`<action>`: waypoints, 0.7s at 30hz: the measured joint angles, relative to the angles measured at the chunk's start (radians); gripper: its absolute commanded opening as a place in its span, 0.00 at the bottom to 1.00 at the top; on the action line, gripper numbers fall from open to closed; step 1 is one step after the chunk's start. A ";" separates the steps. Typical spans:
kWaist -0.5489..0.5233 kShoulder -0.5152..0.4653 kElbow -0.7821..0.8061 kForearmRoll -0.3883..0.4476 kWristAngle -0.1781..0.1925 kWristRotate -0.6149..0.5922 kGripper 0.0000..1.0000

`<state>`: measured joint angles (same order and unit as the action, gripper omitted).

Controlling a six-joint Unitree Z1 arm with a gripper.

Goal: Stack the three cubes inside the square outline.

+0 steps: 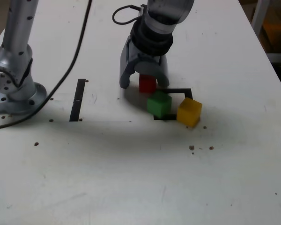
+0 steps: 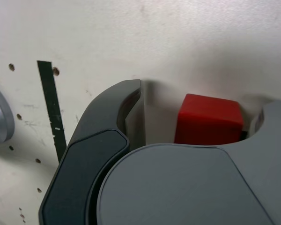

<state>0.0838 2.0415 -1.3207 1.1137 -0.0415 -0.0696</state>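
Gripper (image 1: 144, 86) points down at the table (image 1: 107, 178) with its jaws wide apart, one on each side of the red cube (image 1: 147, 84). Open space shows between the cube and the jaw on the exterior view's left; the other jaw is nearer to it, and whether that one touches cannot be told. The wrist view also shows the red cube between the spread jaws, its lower part hidden by the gripper's body.

In the exterior view, the red cube lies just beside the upper left corner of the square (image 1: 180, 91). The green cube (image 1: 159, 104) covers much of the square's left side, below and slightly right of the red one in that view. The yellow cube (image 1: 189, 112) covers the lower right corner, near the green cube. The three are spread out rather than stacked.

The straight black strip (image 1: 77, 101) lies between the arm's base (image 1: 21, 101) and the gripper, well apart from the cubes. A dark cable (image 1: 68, 70) curves down past the base at the exterior view's left. Small dark holes (image 1: 36, 144) dot the pale table.
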 measured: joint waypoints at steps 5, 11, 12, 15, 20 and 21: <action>0.006 0.009 0.001 -0.022 -0.001 0.021 0.69; 0.007 0.009 0.001 -0.024 0.005 0.027 0.46; 0.007 0.009 0.001 -0.024 0.005 0.027 0.42; 0.007 0.008 0.001 -0.024 0.005 0.022 0.30; 0.007 -0.007 0.002 -0.032 0.005 0.017 0.21; 0.007 -0.008 0.002 -0.033 0.006 0.017 0.21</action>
<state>0.0903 2.0337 -1.3191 1.0809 -0.0358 -0.0527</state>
